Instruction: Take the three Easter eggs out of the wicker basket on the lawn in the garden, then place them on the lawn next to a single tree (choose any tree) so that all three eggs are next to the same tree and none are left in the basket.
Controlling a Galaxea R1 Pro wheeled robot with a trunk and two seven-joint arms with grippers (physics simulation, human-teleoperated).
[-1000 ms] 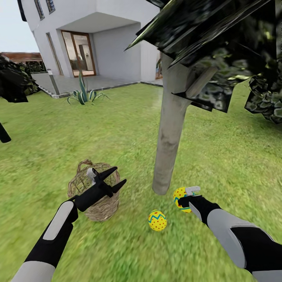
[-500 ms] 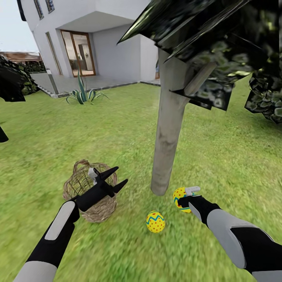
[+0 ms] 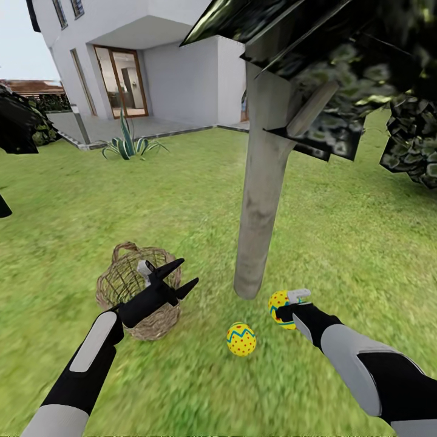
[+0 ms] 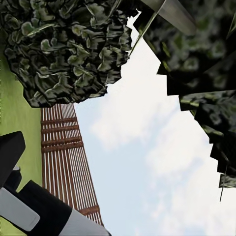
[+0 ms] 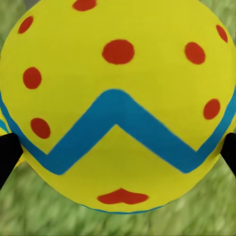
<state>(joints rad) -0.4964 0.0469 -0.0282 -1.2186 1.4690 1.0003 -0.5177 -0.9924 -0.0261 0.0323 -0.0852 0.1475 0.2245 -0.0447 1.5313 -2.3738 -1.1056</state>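
**egg in right gripper at the tree base, one egg already on the grass**

we see the right gripper (image 3: 285, 307) clenched on an easter egg (image 3: 278, 301), held low over the lawn (image 3: 182, 200) just beside the foot of the tree (image 3: 260, 200). in the right wrist view that egg (image 5: 115, 105) sits between the two dark fingertips (image 5: 7, 157), one on each side, touching it: yellow shell, blue zigzag band, red dots, grass behind it.

we see a second easter egg (image 3: 241, 339) lying on the lawn near the trunk base, between the two arms, apart from the held egg and from the basket.

the wicker basket (image 3: 136, 294) stands on the grass to the left of the trunk, loop handle at its far rim. the left gripper (image 3: 182, 276) hovers over its front edge, fingers spread apart and holding nothing. the arm covers part of the basket, so we cannot tell whether an egg is inside.

left wrist view points up: sky (image 4: 147, 162), dark leaves (image 4: 69, 49), a brown slatted fence (image 4: 66, 157).

background in head view: white house (image 3: 152, 54), spiky plant (image 3: 127, 145) at the patio edge.
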